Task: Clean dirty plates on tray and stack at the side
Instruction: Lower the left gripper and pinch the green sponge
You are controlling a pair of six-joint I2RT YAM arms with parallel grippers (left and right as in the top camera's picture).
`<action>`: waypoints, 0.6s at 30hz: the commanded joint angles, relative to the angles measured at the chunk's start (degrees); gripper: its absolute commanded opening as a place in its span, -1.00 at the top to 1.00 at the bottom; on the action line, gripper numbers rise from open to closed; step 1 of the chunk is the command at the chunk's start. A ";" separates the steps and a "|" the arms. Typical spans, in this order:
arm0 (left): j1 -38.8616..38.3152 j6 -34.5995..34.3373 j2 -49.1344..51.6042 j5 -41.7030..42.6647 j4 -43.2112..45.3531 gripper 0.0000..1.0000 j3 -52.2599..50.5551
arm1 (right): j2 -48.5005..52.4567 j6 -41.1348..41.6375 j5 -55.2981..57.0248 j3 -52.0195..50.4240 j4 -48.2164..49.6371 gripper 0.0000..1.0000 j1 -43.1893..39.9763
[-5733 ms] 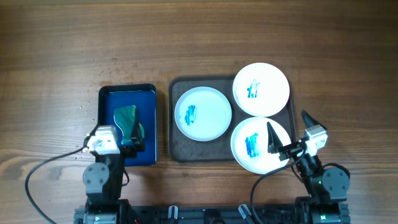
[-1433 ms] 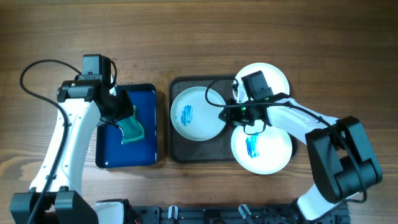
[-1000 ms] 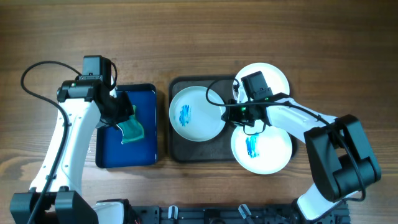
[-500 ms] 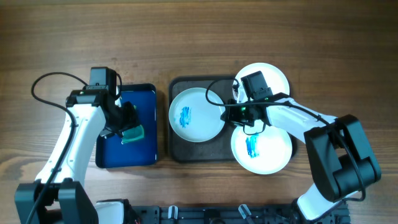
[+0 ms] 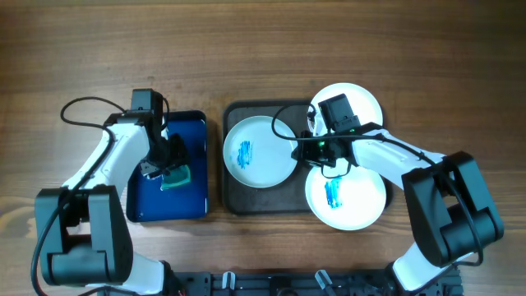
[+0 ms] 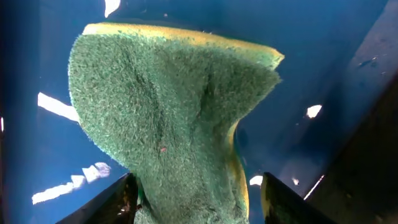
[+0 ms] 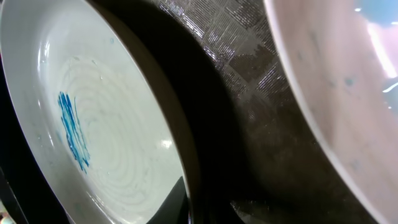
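- One round white shallow plate, the near plate, smeared blue, overhangs the front right corner of the large dark grey-brown rectangular tray.
- Your right gripper is clamped on the right rim of the middle plate, on the tray's left half.
- Your left gripper stands released, fingers either side of the green sponge in the small deep-blue tray.
- Farthest, the far plate overhangs the tray's back right corner, partly under your right arm.
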 commanded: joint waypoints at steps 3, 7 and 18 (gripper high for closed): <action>-0.22 -0.09 0.39 0.26 0.98 0.27 -0.35 | 3.08 -0.04 4.28 -1.51 -0.68 0.78 0.28; -0.22 -0.07 0.39 0.26 1.33 0.38 -0.35 | 3.08 0.00 4.28 -1.51 -0.66 0.77 0.28; -0.22 0.11 0.39 4.09 0.68 0.92 -0.35 | 3.08 0.02 4.04 -1.51 -0.87 0.78 0.28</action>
